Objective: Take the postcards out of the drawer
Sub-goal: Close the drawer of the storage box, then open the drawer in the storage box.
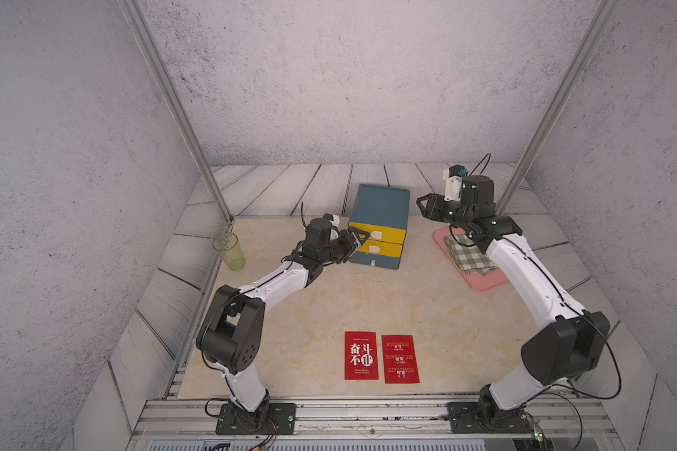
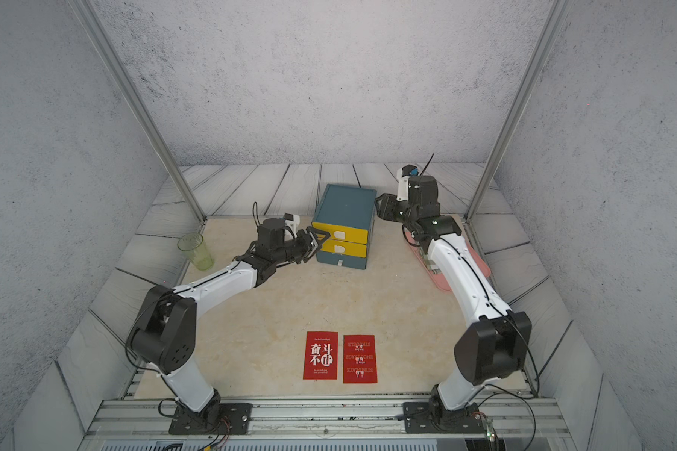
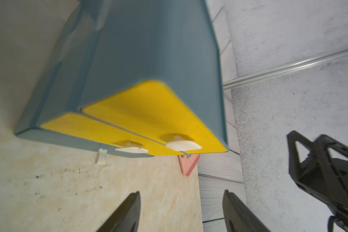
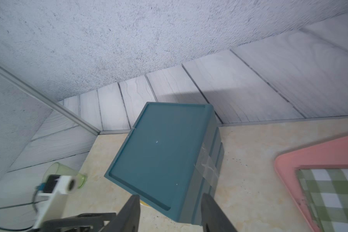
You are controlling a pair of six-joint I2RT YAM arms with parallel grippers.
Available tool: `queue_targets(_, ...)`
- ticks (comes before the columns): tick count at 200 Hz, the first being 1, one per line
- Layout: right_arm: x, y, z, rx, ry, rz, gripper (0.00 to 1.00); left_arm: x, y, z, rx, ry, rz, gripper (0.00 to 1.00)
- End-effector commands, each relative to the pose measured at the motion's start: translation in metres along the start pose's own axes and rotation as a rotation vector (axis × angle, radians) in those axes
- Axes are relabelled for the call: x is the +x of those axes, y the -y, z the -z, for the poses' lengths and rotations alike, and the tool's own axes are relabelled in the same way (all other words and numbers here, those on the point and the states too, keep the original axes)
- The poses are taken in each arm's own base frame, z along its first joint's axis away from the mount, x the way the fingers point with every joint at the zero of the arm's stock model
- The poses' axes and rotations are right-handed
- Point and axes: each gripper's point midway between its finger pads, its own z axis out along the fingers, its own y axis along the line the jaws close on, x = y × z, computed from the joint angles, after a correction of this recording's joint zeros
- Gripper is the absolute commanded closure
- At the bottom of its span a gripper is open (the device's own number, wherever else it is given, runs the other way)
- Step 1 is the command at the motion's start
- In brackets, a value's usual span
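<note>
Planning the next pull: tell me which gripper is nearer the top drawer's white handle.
Left. The left gripper sits just in front of the handle; the right gripper hangs beside the cabinet's right side.

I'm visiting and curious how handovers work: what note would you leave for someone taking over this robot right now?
Left gripper: open, empty, in front of the top yellow drawer.
Right gripper: open, empty, beside the blue drawer unit.
Out on the table, side by side: postcard with large characters, postcard with lines of lettering.
Done: two postcards are out.
Left: the top drawer and the lower yellow drawer both look shut. Whether more cards remain inside is hidden, so open and check.
</note>
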Motion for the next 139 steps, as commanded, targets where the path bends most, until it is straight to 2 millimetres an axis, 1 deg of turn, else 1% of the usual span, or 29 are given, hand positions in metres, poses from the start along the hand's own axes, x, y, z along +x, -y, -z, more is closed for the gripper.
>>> queue_targets(1,0.028,-0.010,-0.028,-0.181,-0.189,-0.124,0.53,0.006,-0.002,-0.015,0.047,0.038,0.065,0.34)
queue_targets(22,0.025,-0.016,-0.048,-0.237,-0.235,-0.155,0.60,0.019,-0.022,-0.030,0.006,0.027,0.092,0.38)
queue_targets(33,0.023,-0.016,-0.056,-0.251,-0.248,-0.172,0.64,0.021,-0.031,-0.035,0.002,0.042,0.116,0.41)
queue_targets(46,0.023,-0.013,-0.065,-0.248,-0.250,-0.188,0.65,0.025,-0.043,-0.040,-0.016,0.059,0.145,0.43)
queue_targets(61,0.023,-0.010,-0.073,-0.248,-0.255,-0.207,0.65,0.030,-0.060,-0.045,-0.041,0.077,0.183,0.43)
queue_targets(77,0.024,-0.013,-0.081,-0.267,-0.267,-0.235,0.65,0.035,-0.076,-0.050,-0.045,0.093,0.230,0.43)
queue_targets(109,0.030,-0.015,-0.091,-0.269,-0.290,-0.248,0.67,0.037,-0.093,-0.061,-0.031,0.126,0.277,0.44)
queue_targets(139,0.036,-0.014,-0.098,-0.259,-0.320,-0.254,0.68,0.033,-0.094,-0.067,-0.024,0.144,0.260,0.45)
